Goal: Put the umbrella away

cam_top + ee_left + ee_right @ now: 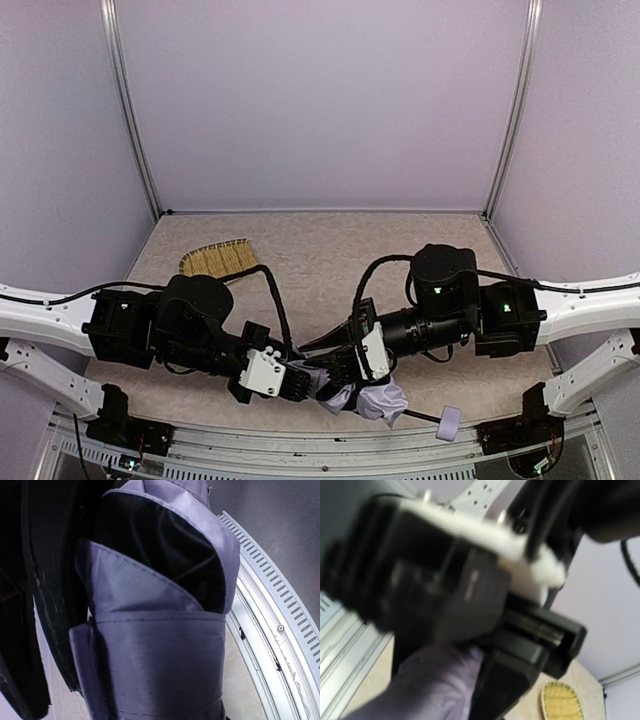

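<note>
Pale silver-lilac crinkly fabric umbrella (378,402) with black underside is held bunched in the air above near centre of the beige table (320,250), close to near edge, between both arms. Its thin black shaft (420,416) runs right to a small lilac handle (448,424) hanging in the air over the near edge, right of the bundle.

Left gripper (308,381) comes in from the left, fingers buried in the fabric, jaws clamped on the umbrella. Right gripper (347,367) comes in from the right, just above the bundle and nearly touching the left one. Right jaws: cannot tell if open or closed, hidden by gripper body and fabric.

Only other object: woven straw tray (218,259), far left, well apart from the umbrella. Both arms crowd over the bundle and cover most of it from above.

Left wrist view gives what the top misses: folded lilac panels with stitched hems and a black inner pocket fill the frame, pressed against one black finger (47,605) on the left. A slotted metal rail (280,610) of the table edge curves past on the right.

Right wrist view is blurred: black-and-white block of the left arm (470,580) blocks most of it, lilac fabric (430,685) below, straw tray (561,700) at lower right. Own fingers not clear there.
</note>
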Action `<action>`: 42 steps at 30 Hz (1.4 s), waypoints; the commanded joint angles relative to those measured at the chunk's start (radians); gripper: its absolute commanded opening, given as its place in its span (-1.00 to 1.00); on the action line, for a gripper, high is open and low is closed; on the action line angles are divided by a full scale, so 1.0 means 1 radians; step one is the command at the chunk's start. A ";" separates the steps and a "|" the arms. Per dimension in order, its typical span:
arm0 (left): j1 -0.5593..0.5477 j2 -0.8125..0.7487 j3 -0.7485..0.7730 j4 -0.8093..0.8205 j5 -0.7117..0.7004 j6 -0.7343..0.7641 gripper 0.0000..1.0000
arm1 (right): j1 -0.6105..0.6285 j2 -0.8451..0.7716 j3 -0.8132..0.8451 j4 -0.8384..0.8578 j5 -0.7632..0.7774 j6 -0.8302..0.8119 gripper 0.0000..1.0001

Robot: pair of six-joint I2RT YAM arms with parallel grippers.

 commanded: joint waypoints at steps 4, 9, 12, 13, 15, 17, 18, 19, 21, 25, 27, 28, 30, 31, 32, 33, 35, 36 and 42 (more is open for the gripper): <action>-0.051 -0.012 0.039 0.089 -0.254 0.003 -1.00 | 0.038 -0.019 -0.004 -0.053 -0.049 0.014 -0.61; -0.085 -0.041 -0.059 0.209 -0.448 0.071 -1.00 | 0.037 -0.101 -0.061 -0.008 0.027 0.033 -0.62; -0.120 -0.054 -0.150 0.362 -0.614 0.188 -1.00 | 0.031 -0.149 -0.075 -0.002 0.065 0.054 -0.61; -0.124 -0.049 -0.161 0.388 -0.648 0.210 -1.00 | 0.028 -0.164 -0.075 -0.002 0.073 0.061 -0.61; -0.129 -0.042 -0.185 0.441 -0.711 0.245 -1.00 | 0.017 -0.193 -0.077 -0.002 0.089 0.082 -0.60; -0.135 -0.039 -0.220 0.534 -0.749 0.310 -1.00 | -0.022 -0.209 -0.067 -0.008 0.090 0.136 -0.57; -0.137 -0.034 -0.234 0.563 -0.767 0.335 -1.00 | -0.054 -0.207 -0.051 -0.031 0.061 0.174 -0.56; -0.138 -0.027 -0.240 0.572 -0.784 0.346 -1.00 | -0.094 -0.199 -0.029 -0.055 0.025 0.217 -0.54; -0.142 -0.012 -0.244 0.582 -0.819 0.365 -1.00 | -0.165 -0.166 0.021 -0.108 -0.057 0.300 -0.45; -0.144 0.014 -0.253 0.596 -0.872 0.388 -1.00 | -0.185 -0.101 0.082 -0.179 -0.057 0.352 -0.17; -0.144 0.018 -0.260 0.616 -0.884 0.396 -1.00 | -0.177 -0.075 0.079 -0.165 -0.059 0.352 -0.07; -0.144 0.020 -0.261 0.623 -0.887 0.396 -1.00 | -0.170 -0.058 0.081 -0.159 -0.062 0.344 -0.05; -0.145 0.025 -0.260 0.630 -0.893 0.395 -1.00 | -0.146 -0.016 0.102 -0.165 -0.057 0.314 -0.03; -0.145 0.029 -0.258 0.627 -0.900 0.392 -1.00 | -0.134 0.005 0.119 -0.175 -0.050 0.303 -0.03; -0.145 0.035 -0.254 0.623 -0.907 0.391 -1.00 | -0.125 0.024 0.134 -0.185 -0.049 0.294 -0.03; -0.146 0.039 -0.250 0.616 -0.916 0.388 -1.00 | -0.122 0.038 0.146 -0.191 -0.051 0.287 -0.03; -0.148 0.046 -0.245 0.602 -0.923 0.383 -1.00 | -0.120 0.058 0.150 -0.184 -0.049 0.277 -0.05; -0.149 0.049 -0.244 0.602 -0.919 0.380 -1.00 | -0.120 0.069 0.149 -0.172 -0.044 0.273 -0.08; -0.150 0.052 -0.237 0.602 -0.912 0.362 -1.00 | -0.116 0.137 0.167 -0.170 -0.028 0.245 -0.24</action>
